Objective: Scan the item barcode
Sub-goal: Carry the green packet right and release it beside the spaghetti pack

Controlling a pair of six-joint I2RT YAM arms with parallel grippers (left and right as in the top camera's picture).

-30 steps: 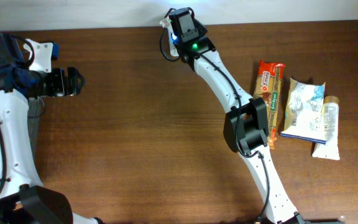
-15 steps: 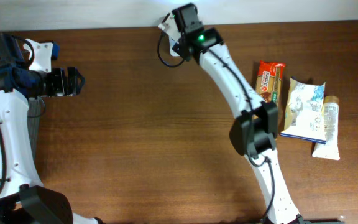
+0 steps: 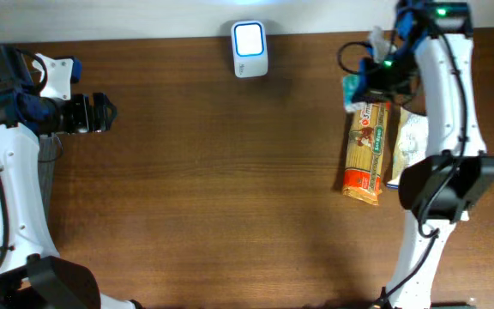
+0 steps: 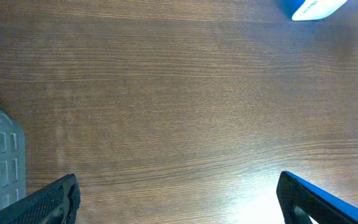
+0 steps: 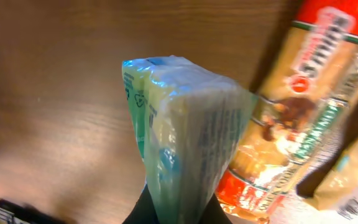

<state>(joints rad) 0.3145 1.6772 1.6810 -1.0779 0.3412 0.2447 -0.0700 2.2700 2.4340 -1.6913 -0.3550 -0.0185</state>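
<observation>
Dark wood-grain table (image 3: 187,172), pale strip (image 3: 144,17) beyond, scanner (image 3: 250,38) near edge

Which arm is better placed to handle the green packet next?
Right, I'd say. The right claw is shut on the green packet, close by the pasta pack. The left claw hangs open and empty at the far left side.
</observation>
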